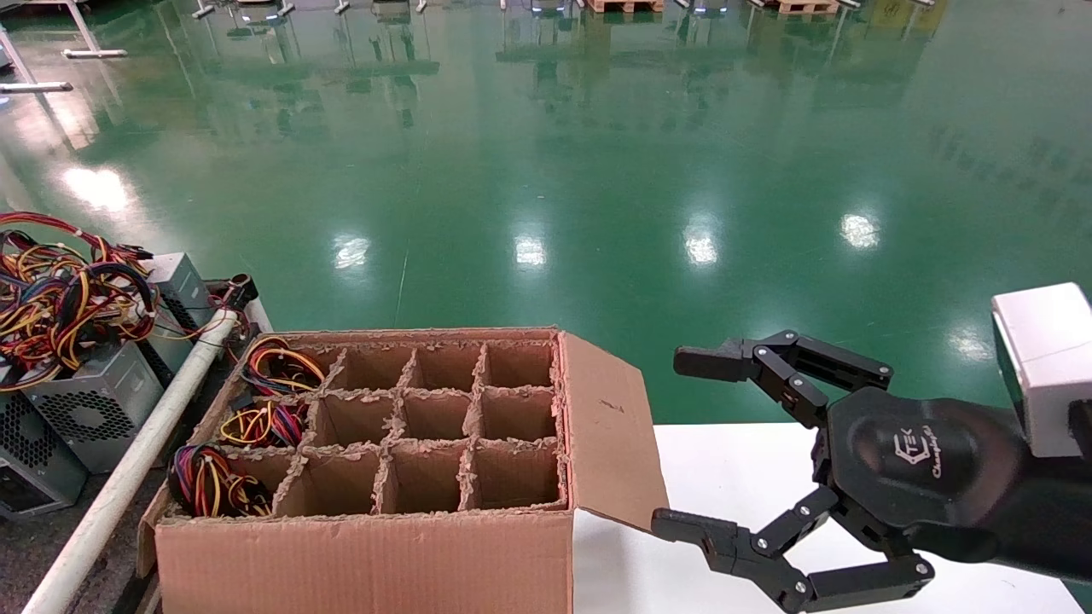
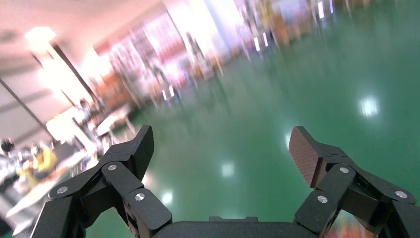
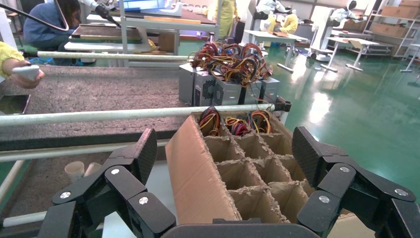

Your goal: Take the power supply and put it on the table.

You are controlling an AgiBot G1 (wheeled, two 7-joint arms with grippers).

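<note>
Your right gripper [image 1: 687, 443] is hovering with its jaws spread wide and empty over the white table [image 1: 734, 460], just beside the cardboard box [image 1: 375, 546]. You're reaching in — nothing is gripped yet. The power supply [image 1: 213, 482] is sitting in the box's leftmost column, wires up; I'd move across and descend. Your left gripper [image 2: 220, 148] is hanging open too, facing the floor.

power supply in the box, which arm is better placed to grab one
Right. The right end effector is open beside the cardboard box, facing its cells. The left end effector faces only green floor.
</note>
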